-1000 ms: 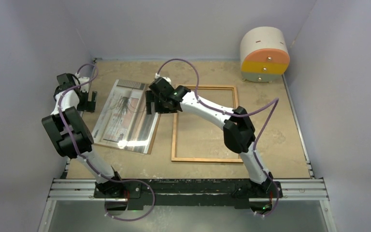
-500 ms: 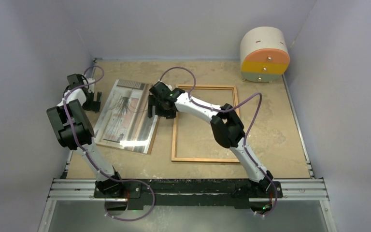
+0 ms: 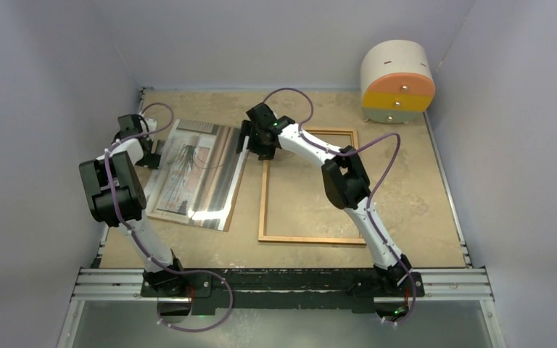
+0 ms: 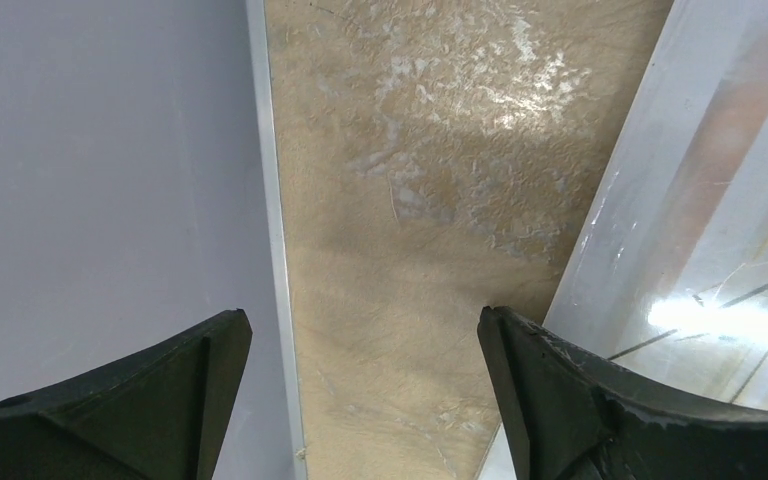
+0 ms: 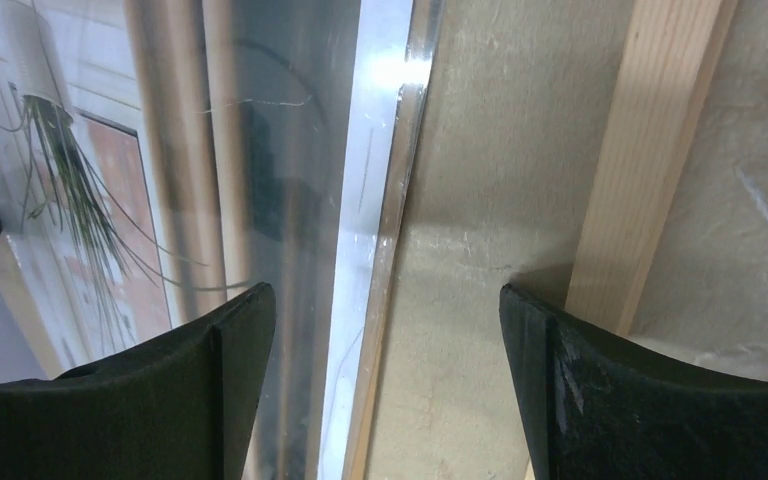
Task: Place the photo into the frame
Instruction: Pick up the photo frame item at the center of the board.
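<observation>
The photo (image 3: 192, 168), a glossy print of a pale room with a plant, lies flat at the left of the table on a brown backing board (image 3: 188, 219). The empty orange-brown wooden frame (image 3: 262, 196) lies flat just right of it. My right gripper (image 3: 251, 142) is open over the photo's far right edge, one finger above the photo (image 5: 160, 150), the other near the frame's left rail (image 5: 650, 150), holding nothing. My left gripper (image 3: 147, 148) is open and empty at the photo's far left edge (image 4: 720, 200), over bare table beside the wall.
A round cabinet (image 3: 397, 81) with orange, yellow and grey drawers stands at the far right corner. The left wall (image 4: 100, 180) and its metal strip run close beside my left gripper. Walls enclose the table on three sides.
My right gripper has moved along the photo's right edge toward the far corner. My left gripper has shifted right, closer to the photo's left edge. Photo and frame have shifted slightly right.
</observation>
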Available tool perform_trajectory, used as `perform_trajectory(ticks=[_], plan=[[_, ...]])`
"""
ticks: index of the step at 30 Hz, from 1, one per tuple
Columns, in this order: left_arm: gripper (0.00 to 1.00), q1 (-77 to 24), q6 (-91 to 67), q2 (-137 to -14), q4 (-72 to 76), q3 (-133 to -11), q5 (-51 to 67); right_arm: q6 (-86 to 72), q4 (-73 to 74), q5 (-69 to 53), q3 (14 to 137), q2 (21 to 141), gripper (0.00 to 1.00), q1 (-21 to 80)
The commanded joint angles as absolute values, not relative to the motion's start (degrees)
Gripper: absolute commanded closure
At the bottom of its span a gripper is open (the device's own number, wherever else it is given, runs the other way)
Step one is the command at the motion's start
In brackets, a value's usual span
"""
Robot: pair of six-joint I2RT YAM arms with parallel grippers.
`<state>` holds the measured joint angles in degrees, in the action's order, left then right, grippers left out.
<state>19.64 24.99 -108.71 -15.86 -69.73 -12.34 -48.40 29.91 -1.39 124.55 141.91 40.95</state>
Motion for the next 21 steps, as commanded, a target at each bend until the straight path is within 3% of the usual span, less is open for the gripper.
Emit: perform_trajectory(ticks=[1,7,21], plan=[[0.08,19.4,28.5,-109.6,-13.1,-64.5,-16.8,-50.2,30.0,-1.7,127.6,144.2,0.17,40.8],[0.07,18.4,30.3,-109.6,-10.1,-62.0,-19.2,-51.8,29.4,-0.2,133.6,148.7,0.18,39.5],[0.07,17.0,33.8,-108.3,-7.3,-59.3,-19.9,-51.9,19.0,1.4,130.9,147.5,0.23,38.9]])
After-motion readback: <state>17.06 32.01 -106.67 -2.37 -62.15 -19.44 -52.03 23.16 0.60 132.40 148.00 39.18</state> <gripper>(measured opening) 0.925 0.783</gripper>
